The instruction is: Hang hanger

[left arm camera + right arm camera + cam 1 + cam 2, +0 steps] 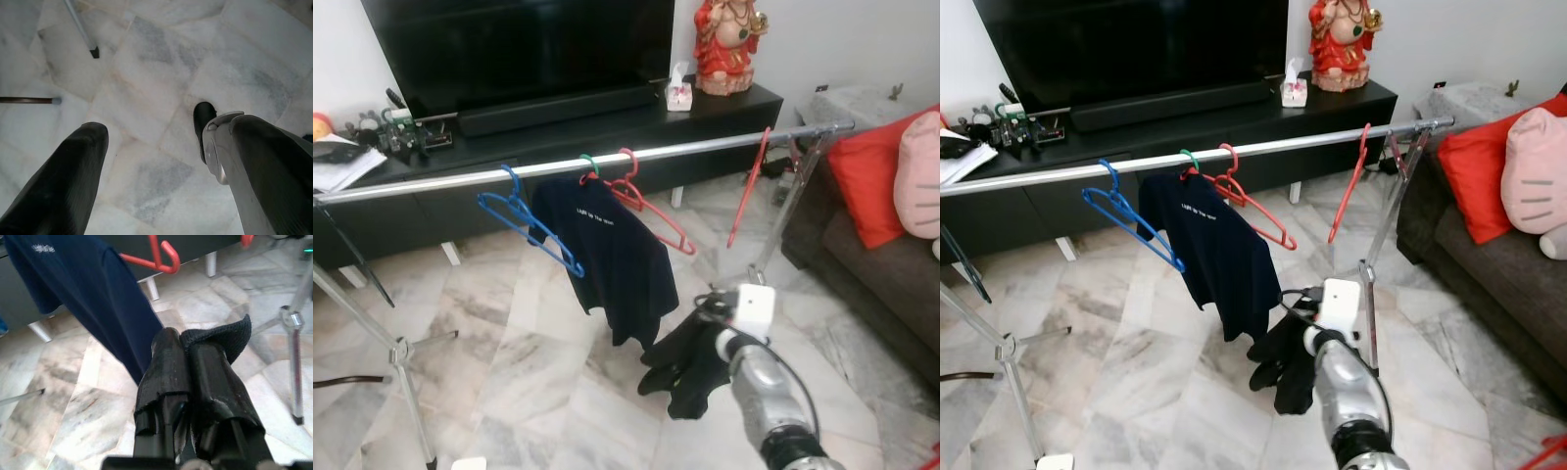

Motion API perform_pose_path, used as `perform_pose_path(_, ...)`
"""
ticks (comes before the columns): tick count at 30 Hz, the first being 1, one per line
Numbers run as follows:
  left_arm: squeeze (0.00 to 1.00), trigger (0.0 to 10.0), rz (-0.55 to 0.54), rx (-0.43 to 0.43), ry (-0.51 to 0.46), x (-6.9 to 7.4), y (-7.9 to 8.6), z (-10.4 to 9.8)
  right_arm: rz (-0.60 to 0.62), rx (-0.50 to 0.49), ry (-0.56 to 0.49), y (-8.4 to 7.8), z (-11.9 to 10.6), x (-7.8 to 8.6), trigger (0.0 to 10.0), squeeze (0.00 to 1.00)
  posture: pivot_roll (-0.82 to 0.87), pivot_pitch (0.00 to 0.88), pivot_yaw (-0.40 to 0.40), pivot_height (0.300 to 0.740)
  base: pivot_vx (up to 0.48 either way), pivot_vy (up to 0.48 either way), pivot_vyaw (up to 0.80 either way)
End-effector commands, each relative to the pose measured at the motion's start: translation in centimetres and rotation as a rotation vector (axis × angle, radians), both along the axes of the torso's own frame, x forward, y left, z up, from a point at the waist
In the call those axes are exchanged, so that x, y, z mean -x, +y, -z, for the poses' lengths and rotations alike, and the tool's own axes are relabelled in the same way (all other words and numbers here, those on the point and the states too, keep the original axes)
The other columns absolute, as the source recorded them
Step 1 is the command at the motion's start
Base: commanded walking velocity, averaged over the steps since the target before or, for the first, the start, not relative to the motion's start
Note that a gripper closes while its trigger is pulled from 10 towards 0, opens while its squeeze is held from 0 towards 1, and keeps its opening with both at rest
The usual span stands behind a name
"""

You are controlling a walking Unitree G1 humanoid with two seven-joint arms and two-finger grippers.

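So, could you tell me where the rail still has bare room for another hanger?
The rail is bare between the red hanger and the lone red hanger near its right end, and again left of the blue hanger. The middle is crowded: blue hanger, navy shirt and red hanger hang close together.

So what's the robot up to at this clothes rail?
The right claw is shut on a black garment, holding it low before the silver clothes rail. On the rail hang a blue plastic hanger, a navy T-shirt on a green-hooked hanger, and two red hangers. The left claw hangs open over the marble floor.
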State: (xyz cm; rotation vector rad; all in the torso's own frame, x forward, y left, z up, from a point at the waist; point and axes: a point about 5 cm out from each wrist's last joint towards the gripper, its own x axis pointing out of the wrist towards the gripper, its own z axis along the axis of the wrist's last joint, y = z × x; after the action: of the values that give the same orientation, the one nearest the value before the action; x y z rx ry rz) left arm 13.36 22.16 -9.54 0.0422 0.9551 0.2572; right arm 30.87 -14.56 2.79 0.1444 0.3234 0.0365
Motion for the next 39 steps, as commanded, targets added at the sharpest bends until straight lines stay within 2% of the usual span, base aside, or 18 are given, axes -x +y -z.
perform_pose_path(1, 0.0, 10.0, 0.0, 0.0, 0.006, 0.3, -0.2, 0.1, 0.004, 0.015, -0.01, -0.5, -0.3, -0.2, 10.0, 0.0, -0.16, 0.0, 0.041, 0.74, 0.0, -0.315, 0.0)
perform_pose_path(17, 0.0, 10.0, -0.004, 0.001, 0.016, 0.5, -0.2, 0.2, -0.02, 0.035, -0.012, -0.3, -0.4, -0.3, 10.0, 0.0, -0.16, 0.0, 0.042, 0.74, 0.0, -0.358, 0.0)
perform_pose_path(24, 0.0, 10.0, -0.027, -0.023, -0.012, -0.2, 0.3, -0.2, -0.065, 0.09, 0.071, -0.5, 1.1, 0.3, 10.0, 0.0, -0.16, 0.0, 0.039, 0.74, 0.0, -0.149, 0.0)
perform_pose_path(26, 0.0, 10.0, -0.066, -0.049, -0.091, -1.6, 1.2, -1.0, -0.081, 0.11, 0.118, -0.9, 1.9, 0.8, 10.0, 0.0, -0.16, 0.0, 0.035, 0.74, 0.0, 0.0, 0.0)
perform_pose_path(30, 0.0, 10.0, -0.09, -0.055, -0.129, -2.3, 1.7, -1.5, -0.079, 0.119, 0.136, -1.2, 2.2, 1.0, 10.0, 0.0, -0.16, 0.0, 0.035, 0.74, 0.0, 0.0, 0.0)
perform_pose_path(31, 0.0, 10.0, -0.094, -0.081, -0.212, -3.7, 2.3, -2.5, -0.084, 0.136, 0.171, -1.5, 2.8, 1.4, 10.0, 0.0, -0.16, 0.0, 0.032, 0.74, 0.0, 0.0, 0.0)
perform_pose_path(32, 0.0, 10.0, -0.096, -0.089, -0.236, -4.1, 2.5, -2.8, -0.085, 0.141, 0.182, -1.6, 3.0, 1.5, 10.0, 0.0, -0.16, 0.0, 0.032, 0.74, 0.0, 0.0, 0.0)
perform_pose_path(37, 0.0, 10.0, -0.097, -0.098, -0.264, -4.5, 2.7, -3.1, -0.092, 0.15, 0.193, -1.7, 3.2, 1.6, 10.0, 0.0, -0.16, 0.0, 0.031, 0.74, 0.0, 0.0, 0.0)
perform_pose_path(38, 0.0, 10.0, -0.091, -0.129, -0.407, -6.4, 3.3, -5.0, -0.094, 0.166, 0.214, -2.0, 3.6, 2.0, 10.0, 0.0, -0.16, 0.0, 0.034, 0.74, 0.0, 0.0, 0.0)
perform_pose_path(39, 0.0, 10.0, -0.083, -0.175, -0.633, -8.7, 3.8, -8.3, -0.095, 0.181, 0.238, -2.3, 4.1, 2.5, 10.0, 0.0, -0.16, 0.0, 0.034, 0.74, 0.0, 0.0, 0.0)
